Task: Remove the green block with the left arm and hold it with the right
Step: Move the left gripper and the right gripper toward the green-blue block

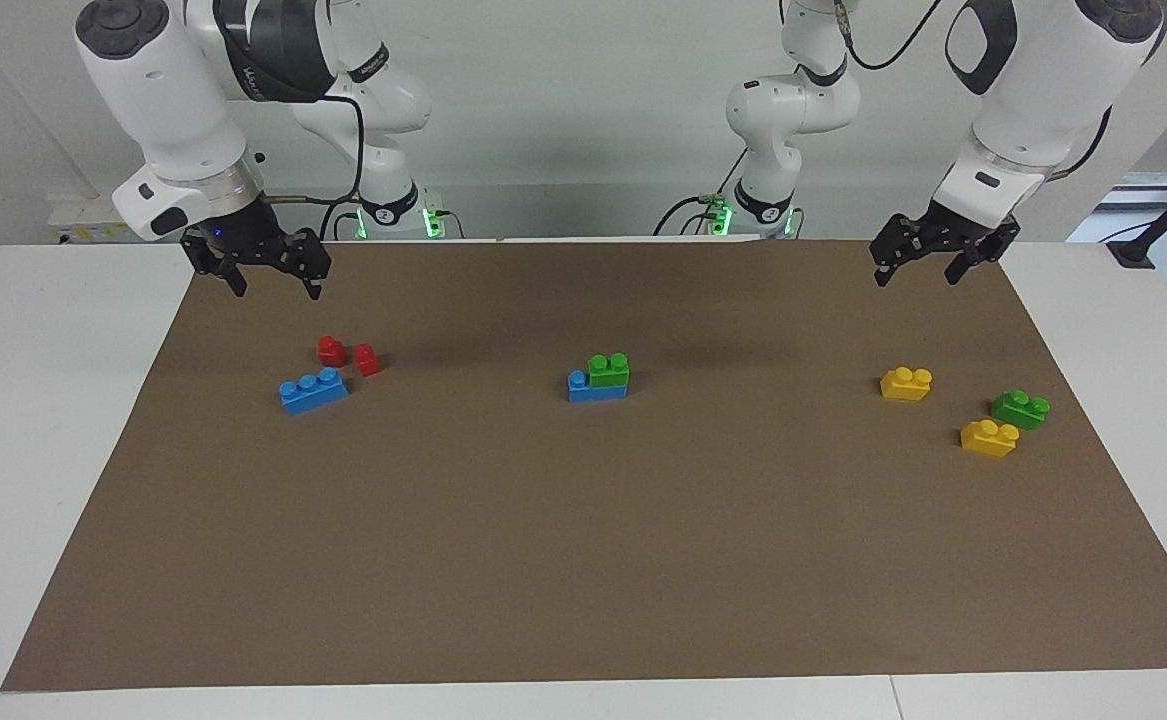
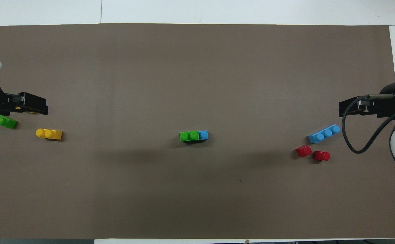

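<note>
Where the brown mat (image 1: 583, 560) reaches its middle, at the centre of both frames, the green block (image 1: 609, 369) sits stacked on a blue brick (image 1: 596, 389), covering all but one of the blue studs, which shows bare at the end toward the right arm's end of the desk (image 1: 53, 420). Out from there, in the left part of the facing frame, a second blue brick (image 1: 313, 391) lies loose with two small red pieces (image 1: 332, 350) just beside it, nearer to the robots. In the right part of that frame a yellow brick (image 1: 906, 383) lies alone, and a second green brick (image 1: 1020, 408) and another yellow brick (image 1: 989, 437) lie close together, lower right of it. At the upper left of the facing frame the right end effector (image 1: 274, 282) hangs above the mat's edge, its fingers spread apart and holding nothing. At the upper right the left end effector (image 1: 918, 270) hangs likewise over the mat's corner, fingers spread and empty. In the overhead frame the left end effector (image 2: 31, 107) shows at the left edge, partly covering the bricks there, and the right end effector (image 2: 353, 109) at the right edge above the loose blue brick.
</note>
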Robot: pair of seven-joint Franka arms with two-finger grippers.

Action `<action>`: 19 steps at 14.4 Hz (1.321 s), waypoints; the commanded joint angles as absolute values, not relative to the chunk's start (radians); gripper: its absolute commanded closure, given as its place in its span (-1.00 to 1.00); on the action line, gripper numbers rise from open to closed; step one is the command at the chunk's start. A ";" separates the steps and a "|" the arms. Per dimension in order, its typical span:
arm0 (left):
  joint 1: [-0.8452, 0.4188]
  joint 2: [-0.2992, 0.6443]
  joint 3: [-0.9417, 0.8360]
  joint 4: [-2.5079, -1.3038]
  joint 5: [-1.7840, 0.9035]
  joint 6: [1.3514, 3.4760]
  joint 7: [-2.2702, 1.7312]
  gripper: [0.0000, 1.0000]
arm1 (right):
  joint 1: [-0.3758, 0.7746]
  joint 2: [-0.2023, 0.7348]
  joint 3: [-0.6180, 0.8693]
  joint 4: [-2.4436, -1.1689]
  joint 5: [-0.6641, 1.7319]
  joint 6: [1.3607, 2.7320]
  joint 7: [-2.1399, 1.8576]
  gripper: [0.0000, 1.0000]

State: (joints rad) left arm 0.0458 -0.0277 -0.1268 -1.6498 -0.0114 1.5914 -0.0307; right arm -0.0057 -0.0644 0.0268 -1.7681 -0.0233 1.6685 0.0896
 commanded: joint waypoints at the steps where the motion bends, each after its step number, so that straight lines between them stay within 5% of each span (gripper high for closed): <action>1: 0.052 -0.069 -0.127 -1.694 0.008 1.603 -0.023 -1.00 | -0.017 -0.064 0.032 -1.764 -0.009 1.663 0.071 -1.00; 8: 0.051 -0.069 -0.129 -1.692 0.008 1.603 -0.023 -1.00 | -0.012 -0.069 0.032 -1.776 0.027 1.661 0.127 -1.00; 19: 0.037 -0.095 -0.133 -1.752 0.005 1.627 -0.110 -1.00 | 0.230 0.005 0.041 -1.931 0.407 1.895 1.418 -1.00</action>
State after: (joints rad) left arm 0.0452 -0.0421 -0.1292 -1.6744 -0.0102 1.5930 -0.0486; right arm 0.2080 0.0013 0.0405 -1.8609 0.3102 1.8060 1.2597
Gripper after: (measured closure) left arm 0.000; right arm 0.000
